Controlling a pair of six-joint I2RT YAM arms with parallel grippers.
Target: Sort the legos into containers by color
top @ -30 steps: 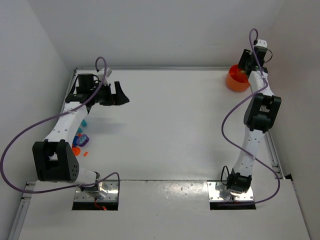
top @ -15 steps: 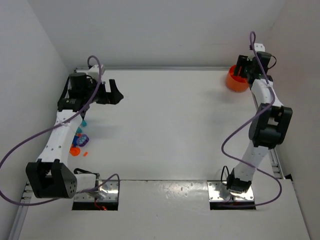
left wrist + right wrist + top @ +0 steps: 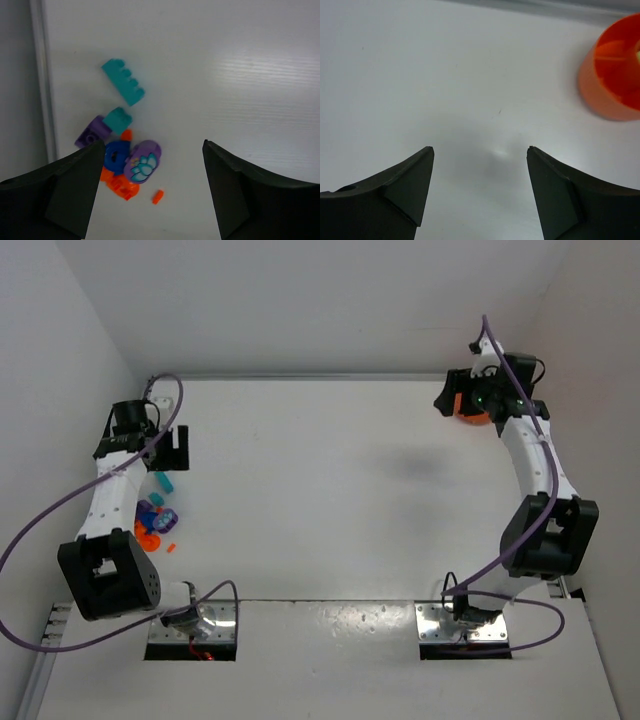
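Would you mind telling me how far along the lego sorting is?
Done: nothing certain; what the tub holds is unclear. In hand: nothing; left fingers and right fingers are open and empty. Left: the legos lie piled, unsorted, on the table.

Top external camera: fixed high at the near edge, looking down over the whole counter [image 3: 330,500]. Left wrist camera: close, facing down on the lego cluster [image 3: 142,161] seen at the top view's left edge; right wrist camera: close and low, sharing the orange tub [image 3: 612,95] at far right.
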